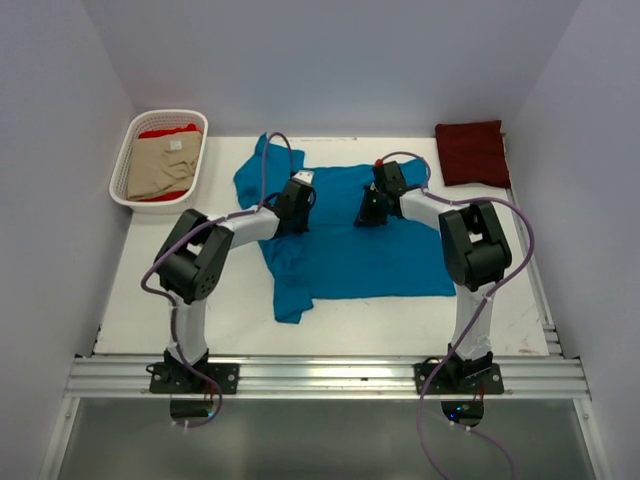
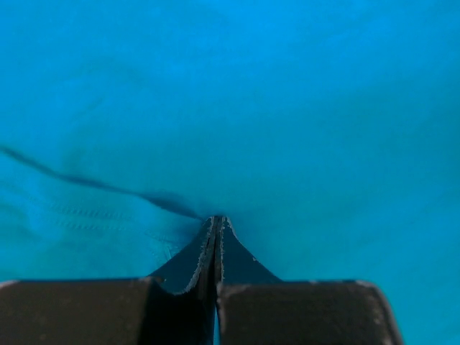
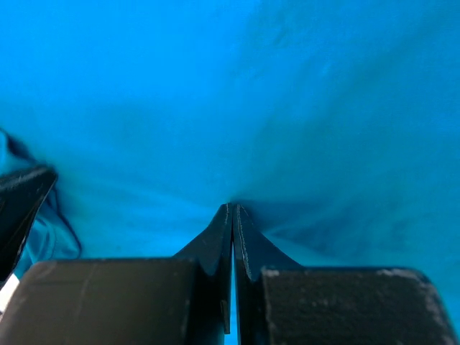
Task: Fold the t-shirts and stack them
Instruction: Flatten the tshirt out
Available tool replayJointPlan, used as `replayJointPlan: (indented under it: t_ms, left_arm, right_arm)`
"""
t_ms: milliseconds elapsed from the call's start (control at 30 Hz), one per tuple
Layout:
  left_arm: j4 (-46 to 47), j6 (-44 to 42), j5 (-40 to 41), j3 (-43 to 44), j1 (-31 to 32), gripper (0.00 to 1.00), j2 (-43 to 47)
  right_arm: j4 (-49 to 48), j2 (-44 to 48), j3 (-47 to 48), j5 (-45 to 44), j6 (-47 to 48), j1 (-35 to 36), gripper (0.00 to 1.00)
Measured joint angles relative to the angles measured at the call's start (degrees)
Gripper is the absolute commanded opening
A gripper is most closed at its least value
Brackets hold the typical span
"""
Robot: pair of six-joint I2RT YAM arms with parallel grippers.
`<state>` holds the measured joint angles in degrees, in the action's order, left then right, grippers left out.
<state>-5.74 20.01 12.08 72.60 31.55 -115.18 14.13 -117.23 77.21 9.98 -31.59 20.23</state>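
Observation:
A teal-blue t-shirt lies spread across the middle of the table, one sleeve reaching toward the back left. My left gripper is down on its upper left part, and my right gripper is down on its upper middle. In the left wrist view the jaws are shut with cloth puckered at their tips and a crease running into them. The right jaws are likewise shut on a pinch of teal cloth. A folded dark maroon t-shirt lies at the back right.
A white slotted basket at the back left holds a beige t-shirt over a bright red one. White walls close in both sides and the back. A metal rail runs along the near edge.

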Motion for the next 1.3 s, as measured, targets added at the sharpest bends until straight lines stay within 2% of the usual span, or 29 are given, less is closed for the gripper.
replayJointPlan:
  t_ms: [200,400,667,867,1067,1300]
  left_arm:
    - [-4.11,3.69,3.34,-10.08,-0.22,0.0,8.87]
    - [-4.57,8.28,2.45,-20.74,-5.46,0.0,17.64]
    - [-1.11,11.5,-0.31,-25.55,-8.41,0.0,20.9]
    - [-2.36,13.29,-3.98,-29.42,-8.9,0.0,25.18]
    - [-9.92,16.35,-6.99,-35.23,-9.09,0.0,34.29]
    - [-23.67,18.58,-6.49,-36.57,-9.42,0.0,43.91]
  right_arm:
    - [-0.2,-0.22,0.04,0.09,-0.5,-0.02,0.0]
    - [-0.04,-0.9,0.72,0.72,-2.01,-0.22,0.0]
    - [1.49,-2.01,2.32,2.19,-4.26,-0.9,0.0]
    - [1.92,-2.6,2.73,3.74,-5.92,-1.86,0.0]
    - [2.64,-3.48,3.93,4.98,-6.97,-2.93,0.0]
    - [3.3,-4.66,5.97,4.2,-7.26,-4.31,0.0]
